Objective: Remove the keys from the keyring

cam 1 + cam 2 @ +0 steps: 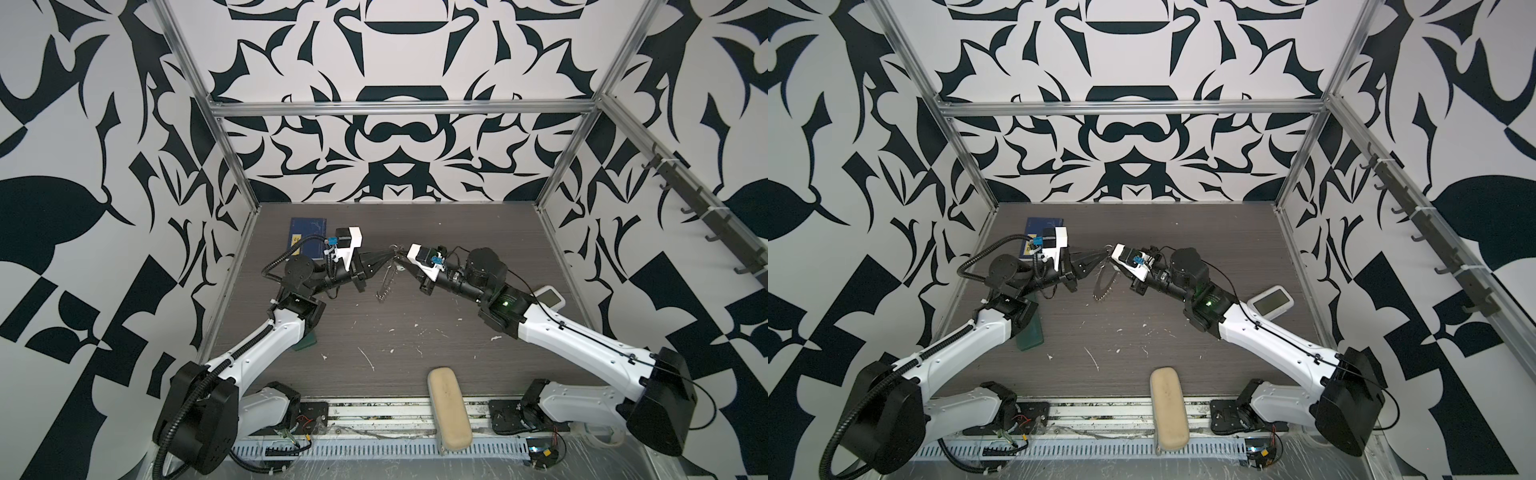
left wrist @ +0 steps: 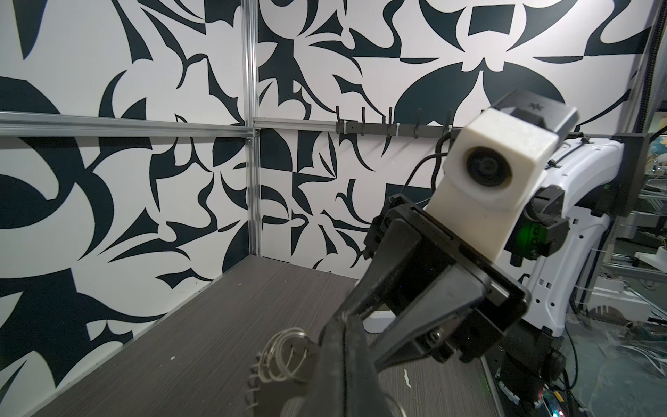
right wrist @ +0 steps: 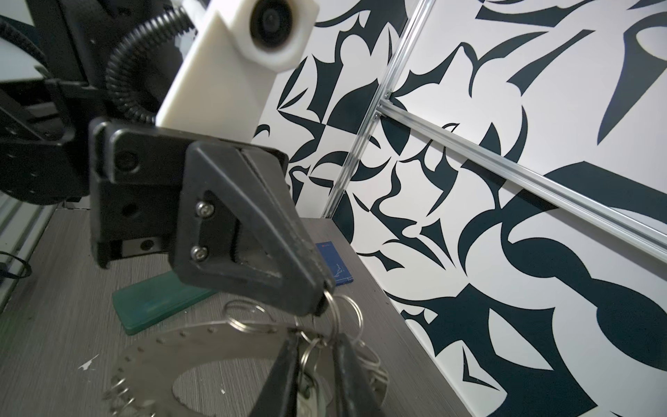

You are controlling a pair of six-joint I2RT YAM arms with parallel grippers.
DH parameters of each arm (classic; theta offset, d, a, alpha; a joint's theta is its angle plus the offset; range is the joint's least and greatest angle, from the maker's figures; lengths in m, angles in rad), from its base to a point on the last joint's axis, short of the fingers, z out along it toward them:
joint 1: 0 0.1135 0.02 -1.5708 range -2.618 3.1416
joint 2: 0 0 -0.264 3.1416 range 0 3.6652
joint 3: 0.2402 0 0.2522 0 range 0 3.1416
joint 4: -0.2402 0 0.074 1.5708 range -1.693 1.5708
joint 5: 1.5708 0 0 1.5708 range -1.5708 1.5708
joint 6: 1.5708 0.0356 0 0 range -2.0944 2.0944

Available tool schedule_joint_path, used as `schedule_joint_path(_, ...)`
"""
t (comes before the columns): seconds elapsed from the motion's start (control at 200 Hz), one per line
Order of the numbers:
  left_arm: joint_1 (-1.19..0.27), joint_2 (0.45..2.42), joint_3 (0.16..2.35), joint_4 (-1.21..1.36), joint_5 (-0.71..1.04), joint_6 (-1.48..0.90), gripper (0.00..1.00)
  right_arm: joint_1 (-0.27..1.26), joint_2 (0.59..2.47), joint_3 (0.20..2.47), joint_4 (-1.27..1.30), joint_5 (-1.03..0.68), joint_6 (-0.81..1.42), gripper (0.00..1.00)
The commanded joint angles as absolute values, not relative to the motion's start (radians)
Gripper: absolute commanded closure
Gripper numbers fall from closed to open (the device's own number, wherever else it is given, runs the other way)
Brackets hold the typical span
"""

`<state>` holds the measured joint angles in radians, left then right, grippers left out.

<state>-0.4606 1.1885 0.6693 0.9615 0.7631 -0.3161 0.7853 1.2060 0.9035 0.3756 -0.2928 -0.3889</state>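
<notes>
Where the two arms meet over the middle of the desk [image 1: 415, 332], the keyring [image 3: 202, 343] is held up on edge and hangs down from the two pincers. Its lower edge is held well clear of the desk. The left pincer [image 3: 318, 306] is clenched, and a small ring [image 3: 332, 299] at the top of the keyring is grasped in its tip. The right pincer [image 3: 314, 357] is placed just beside it, coming from the other side. Its fingers [image 3: 279, 375] are kept with a narrow gap, and a bunch of rings [image 3: 312, 352] is seen between them; whether the bunch is pinched cannot be told. In the right wrist view the keyring is shown as a flat silver band with little holes along it. The keys cannot be made out with certainty among the rings. A blue book [image 1: 308, 237] is laid at the far left of the desk. A green block [image 1: 1030, 332] is seen under the left arm, a white device [image 1: 1271, 301] beside the right arm, and a beige case [image 1: 449, 409] at the near edge.
</notes>
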Motion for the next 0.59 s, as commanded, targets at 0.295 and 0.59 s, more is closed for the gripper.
schedule_joint_path(0.295,-0.457,1.181,0.689,1.023,0.770,-0.341,1.00,0.785,1.193,0.931,0.365,-0.296,-0.390,0.99)
schedule_joint_path(0.59,-0.374,1.250,0.640,1.438,0.893,-0.527,1.00,0.785,1.158,0.924,0.346,-0.290,-0.437,1.00)
